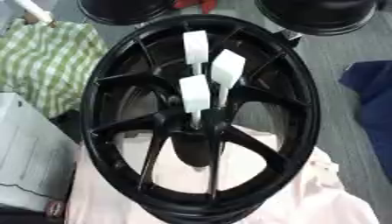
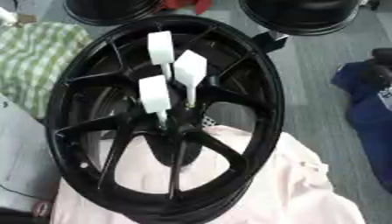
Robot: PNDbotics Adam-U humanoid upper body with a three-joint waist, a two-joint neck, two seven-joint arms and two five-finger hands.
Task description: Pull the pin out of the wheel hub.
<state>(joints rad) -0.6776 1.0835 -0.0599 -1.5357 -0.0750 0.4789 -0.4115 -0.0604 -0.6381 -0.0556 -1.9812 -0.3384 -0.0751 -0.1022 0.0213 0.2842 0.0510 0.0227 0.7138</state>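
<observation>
And here is the wheel hub (image 1: 201,118), a big black rim with thin spokes, filling most of the view and sitting on a pale pink cloth (image 1: 306,197) that spreads out beneath its lower half. Right at the centre, three white pins stand up out of the hub: the upper pin (image 1: 196,47) at the top, the right pin (image 1: 227,69) tilted just beside it, and the front pin (image 1: 194,93) lowest, its thin stem (image 1: 196,117) going down into the middle where the spokes meet. All three are seated in the hub, their cube-shaped white heads close together. The left robot hand shows in neither eye view, but the right hand's fingers show at the far right edge of the right eye view. Off to the left lies a green checked cloth (image 1: 46,65), a grey box (image 1: 27,153) below it, two more black rims (image 1: 318,15) along the far edge, and blue fabric (image 1: 371,105) at the right.
</observation>
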